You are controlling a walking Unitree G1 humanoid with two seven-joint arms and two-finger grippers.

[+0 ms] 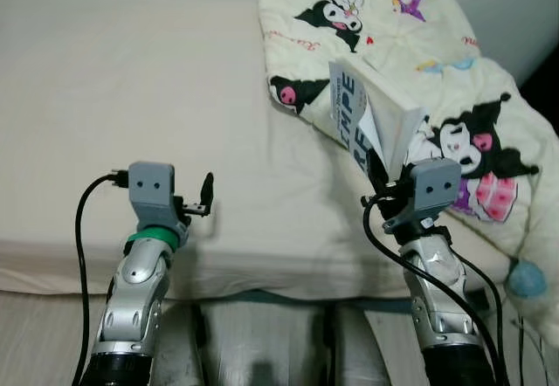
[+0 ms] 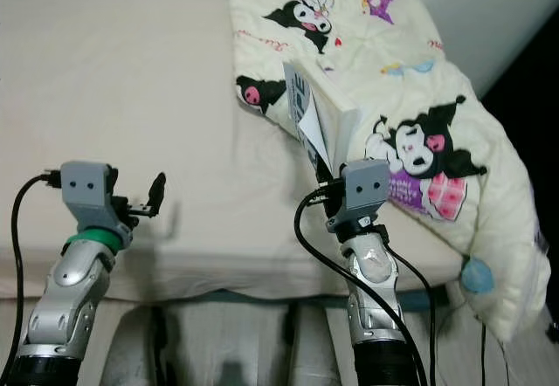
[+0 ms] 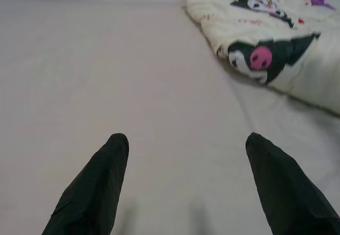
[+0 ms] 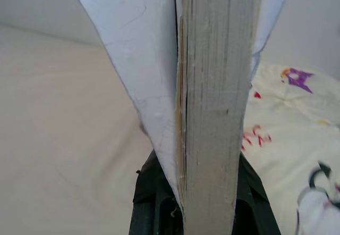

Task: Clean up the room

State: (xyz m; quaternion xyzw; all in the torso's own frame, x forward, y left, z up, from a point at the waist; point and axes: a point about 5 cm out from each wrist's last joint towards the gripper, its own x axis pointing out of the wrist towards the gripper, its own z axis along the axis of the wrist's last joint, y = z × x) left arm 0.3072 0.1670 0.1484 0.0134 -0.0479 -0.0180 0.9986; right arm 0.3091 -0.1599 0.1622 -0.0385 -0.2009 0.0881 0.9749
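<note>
Both arms rise over the bed's point(image 1: 131, 80) near edge; the right gripper point(image 1: 384, 172) is clamped on the lower end of a thick book point(image 1: 376, 115), holding it upright above the sheet beside the cartoon-print blanket point(image 1: 419, 54); the left gripper point(image 3: 186, 192) hovers with fingers spread wide and nothing between them; the book's front cover flares loose, so the pinched block could, I judge, pivot or slip out when carried.

left claw point(image 3: 183, 187): raised, fingers spread | right claw point(image 4: 199, 203): raised, fingers clamped closed
</note>
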